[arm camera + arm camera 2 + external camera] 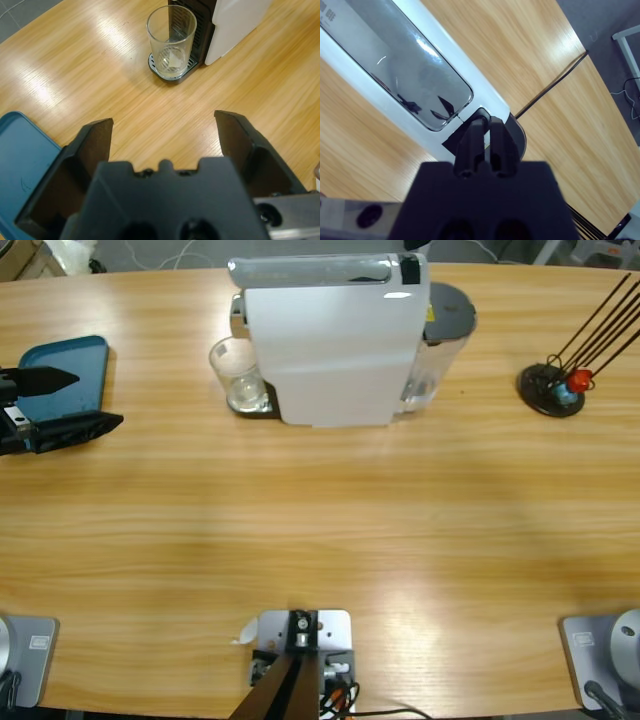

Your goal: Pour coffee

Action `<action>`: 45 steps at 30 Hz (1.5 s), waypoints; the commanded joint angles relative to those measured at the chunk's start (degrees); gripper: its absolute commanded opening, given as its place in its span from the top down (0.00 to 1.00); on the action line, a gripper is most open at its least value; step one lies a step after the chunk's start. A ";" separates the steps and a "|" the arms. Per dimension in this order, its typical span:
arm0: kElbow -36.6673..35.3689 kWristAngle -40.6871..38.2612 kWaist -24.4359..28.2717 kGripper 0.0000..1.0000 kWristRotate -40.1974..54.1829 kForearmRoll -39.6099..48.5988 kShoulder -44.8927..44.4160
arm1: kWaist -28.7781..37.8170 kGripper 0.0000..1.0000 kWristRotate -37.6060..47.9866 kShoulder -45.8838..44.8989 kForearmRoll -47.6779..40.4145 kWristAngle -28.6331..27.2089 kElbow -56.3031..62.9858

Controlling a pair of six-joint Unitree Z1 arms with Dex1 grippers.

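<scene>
- The white coffee machine (pixel 330 340) stands at the far middle of the wooden table (pixel 330 540), close to the far edge; a wide stretch of bare wood runs from it to the near edge.
- A clear, empty glass (pixel 238 375) sits upright on the machine's dark drip tray (pixel 252 405), on the machine's left side as seen from above.
- The left gripper (pixel 85 400) comes in from the left edge, jaws spread wide and holding nothing — it hangs partly over the blue tray (pixel 70 375) lying by that edge.
- In the left wrist view the glass (pixel 171 40) lies straight ahead of the left gripper (pixel 162 122) but well apart from it, with only bare wood between them.
- The right gripper (pixel 487 132) is above the top of the machine (pixel 410 85), near its rear end — its two jaws are pressed together with nothing between them. It is hard to find in the high view.
- A black round stand (pixel 550 390) holding thin dark sticks sits toward the far right, well apart from the machine, with bare wood between.
</scene>
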 commanded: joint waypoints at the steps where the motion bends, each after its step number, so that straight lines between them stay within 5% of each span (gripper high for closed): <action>1: 0.24 0.37 0.43 0.11 0.01 0.75 1.42 | 0.65 1.00 -0.62 2.87 0.17 -0.82 2.13; 45: 0.24 0.45 0.34 0.11 0.01 1.37 1.33 | 2.94 1.00 2.93 -1.33 -10.97 -0.20 19.94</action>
